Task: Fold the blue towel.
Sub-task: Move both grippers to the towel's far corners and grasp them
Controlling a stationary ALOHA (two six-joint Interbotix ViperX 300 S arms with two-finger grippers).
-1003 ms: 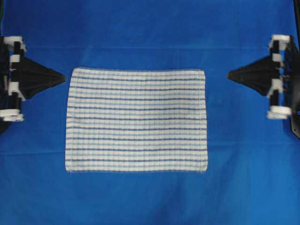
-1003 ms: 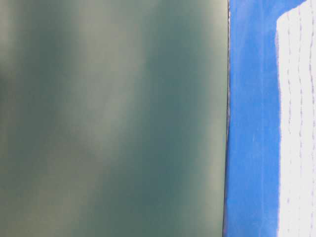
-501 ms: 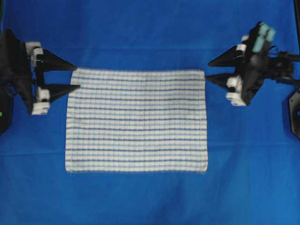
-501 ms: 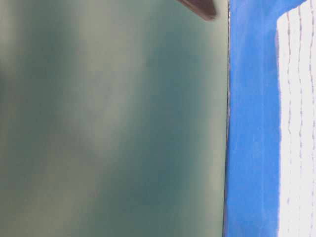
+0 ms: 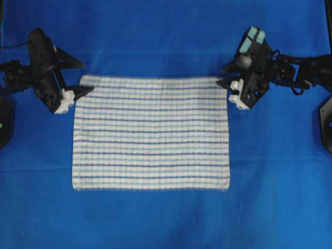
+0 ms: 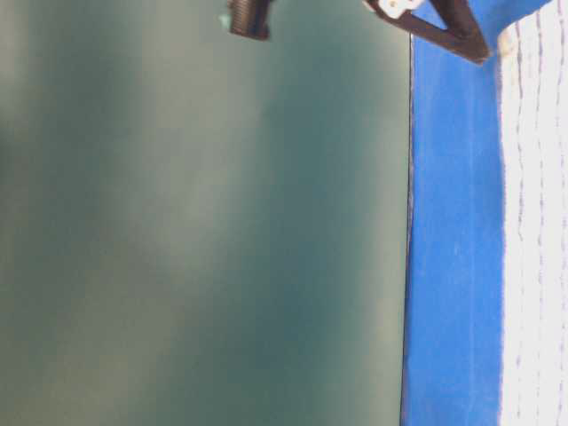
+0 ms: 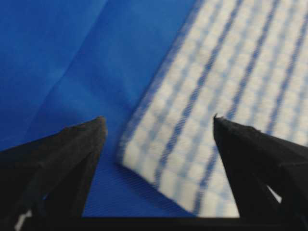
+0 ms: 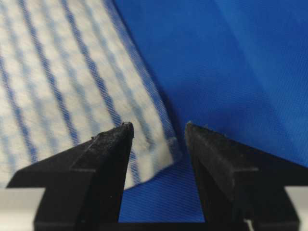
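Evidently both arms have come in from the sides of the counter [image 5: 166, 31] over the last second, and each gripper has gone from closed to spread. The left gripper [image 5: 78, 78] now sits at the towel's far left corner, one finger out past the far hem over bare blue covering and the other lying over the left edge. Its wrist view shows the two fingers [image 7: 72, 144] well apart with the corner of the cloth between them. The right gripper [image 5: 226, 75] mirrors this at the far right corner. Its fingers [image 8: 108, 149] stand apart, though less widely, and bracket the corner hem.

Neither gripper has closed on anything. Whether the fingertips touch the cloth cannot be told from these views. In my judgement the approach is complete and the corner pinch is the step in hand. No fold has been made yet.

Condition of the towel [image 5: 150, 132]: it lies flat and fully spread at the centre of the counter, long side running left to right. It is white with thin dark and pale blue stripes forming a faint check, and the hems are visible. No wrinkle or lifted edge is apparent. The table-level view shows only a strip of it [image 6: 537, 231] at the right margin.
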